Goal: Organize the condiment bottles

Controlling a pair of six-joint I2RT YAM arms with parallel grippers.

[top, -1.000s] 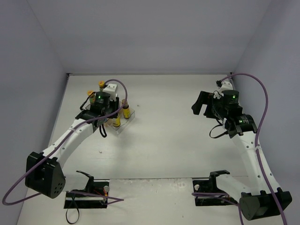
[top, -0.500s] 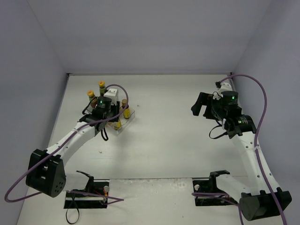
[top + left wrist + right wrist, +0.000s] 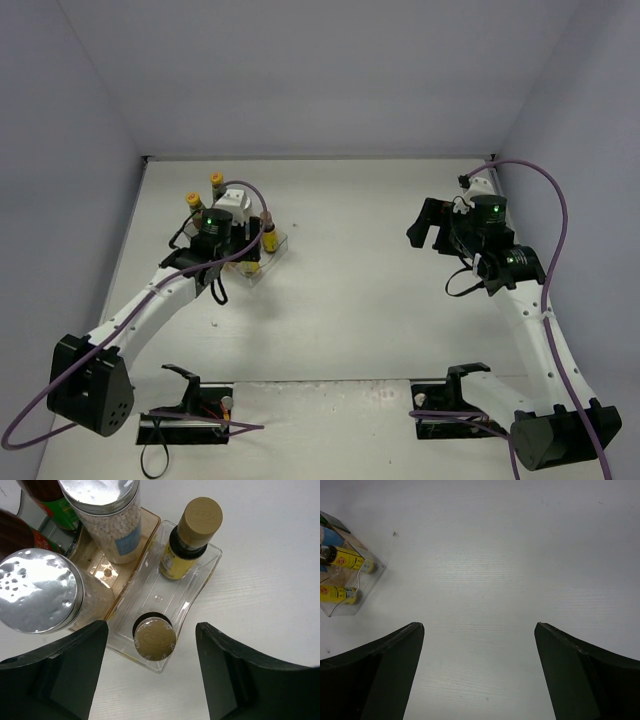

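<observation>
Six condiment bottles stand on the clear stepped rack. On its lowest step are two short yellow-labelled bottles with tan caps, the near one and the far one. Two silver-lidded jars stand on the step behind them. The dark sauce bottles show at the top left, with their yellow caps in the top view. My left gripper hangs open above the near short bottle, one finger on each side and neither touching it. My right gripper is open over bare table, holding nothing.
The rack sits at the back left of the white table, with my left arm reaching over it. My right gripper hovers at the back right, close to the right wall. Grey walls close in the table on three sides.
My left gripper has gone from shut to open, letting go of the near short bottle on the rack's lowest step. The left arm shifted slightly. The right arm has hardly moved.
</observation>
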